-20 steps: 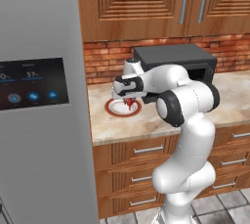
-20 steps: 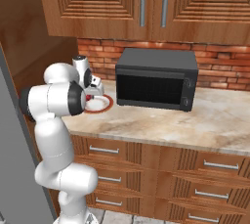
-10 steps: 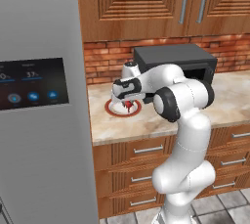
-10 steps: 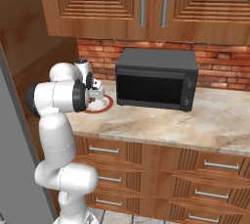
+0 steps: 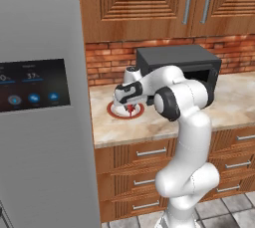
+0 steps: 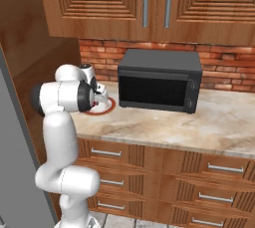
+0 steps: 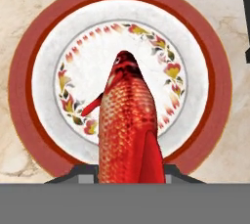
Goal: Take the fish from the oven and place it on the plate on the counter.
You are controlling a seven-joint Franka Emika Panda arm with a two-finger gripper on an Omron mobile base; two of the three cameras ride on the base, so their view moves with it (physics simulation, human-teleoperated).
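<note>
The red-orange fish [image 7: 128, 130] hangs head-down over the middle of the round white plate [image 7: 24, 71] with its red rim. My gripper [image 7: 128, 171] is shut on the fish, whose tail end sits between the dark fingertips [image 7: 80, 171]. From the left base view, the gripper [image 5: 128, 106] holds the fish [image 5: 130, 109] just above the plate [image 5: 113, 111] on the beige counter [image 5: 149, 125]. From the right, my arm hides most of the plate [image 6: 110, 105]. The oven is in view.
A black boxy countertop appliance [image 6: 160, 80] stands right of the plate against the red brick wall. A grey fridge [image 5: 40, 122] with a display panel borders the counter's left end. Wooden cabinets hang above, and drawers with silver handles [image 6: 219, 168] sit below.
My elbow has swung a little to the left. The gripper has stayed over the plate with the fish and dipped slightly.
</note>
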